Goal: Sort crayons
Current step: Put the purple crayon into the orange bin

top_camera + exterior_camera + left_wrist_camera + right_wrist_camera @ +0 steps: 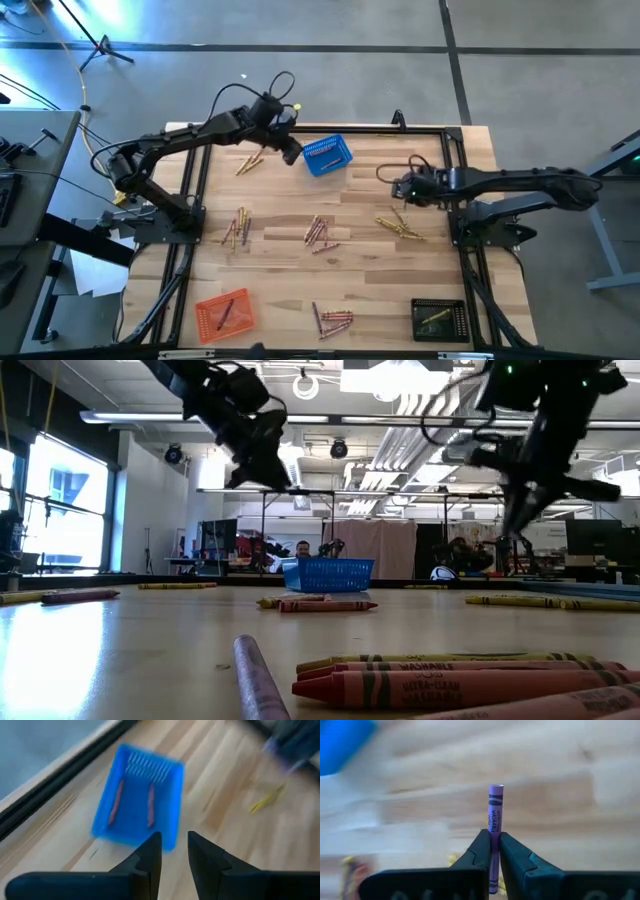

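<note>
A thin purple paper-wrapped crayon [495, 820] is pinched upright in the right tool [494, 851] above the wooden tabletop [360, 290], while the left tool [174, 851], narrowly parted and empty, is held over the blue mesh basket [137, 797].

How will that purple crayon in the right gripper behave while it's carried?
The purple crayon looks stiff, standing straight between the right gripper fingers. Its round paper-wrapped body would probably roll if dropped on the table. Pinched near its middle, it might pivot.
</note>
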You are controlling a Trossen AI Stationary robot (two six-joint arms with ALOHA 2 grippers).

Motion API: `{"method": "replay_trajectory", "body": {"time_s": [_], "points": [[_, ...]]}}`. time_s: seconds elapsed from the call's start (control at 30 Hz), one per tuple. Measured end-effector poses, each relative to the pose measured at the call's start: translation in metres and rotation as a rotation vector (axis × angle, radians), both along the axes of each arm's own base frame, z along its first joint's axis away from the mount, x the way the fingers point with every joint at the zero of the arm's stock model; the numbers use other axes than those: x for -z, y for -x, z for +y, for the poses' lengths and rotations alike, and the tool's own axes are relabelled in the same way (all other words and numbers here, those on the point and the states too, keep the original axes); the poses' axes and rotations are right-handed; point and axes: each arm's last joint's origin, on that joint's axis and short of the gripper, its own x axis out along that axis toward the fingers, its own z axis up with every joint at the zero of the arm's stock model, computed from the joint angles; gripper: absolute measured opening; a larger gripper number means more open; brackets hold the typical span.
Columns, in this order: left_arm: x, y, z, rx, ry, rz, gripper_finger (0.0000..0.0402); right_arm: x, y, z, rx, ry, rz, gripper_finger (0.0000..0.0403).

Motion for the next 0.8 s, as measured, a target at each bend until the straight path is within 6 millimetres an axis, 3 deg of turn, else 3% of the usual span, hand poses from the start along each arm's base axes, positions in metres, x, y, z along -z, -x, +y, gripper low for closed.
{"method": "replay_trajectory", "body": {"time_s": [0.23,0.47,0.6,0.8], "points": [[-0.031,-0.031,-0.012,0.004,-0.086,-0.370,0.0083,-0.067,-0.019,-0.007,-0.250,0.345,-0.083,0.0015],[-0.059,-0.048,-0.034,0.092,-0.210,-0.640,0.0083,-0.133,-0.030,-0.012,-0.368,0.666,-0.160,0.0016],[-0.066,-0.052,-0.041,0.118,-0.234,-0.704,0.0093,-0.156,-0.035,-0.013,-0.415,0.762,-0.189,0.0016],[-0.068,-0.056,-0.047,0.136,-0.246,-0.741,0.0122,-0.166,-0.053,-0.015,-0.471,0.830,-0.218,0.0016]]}}
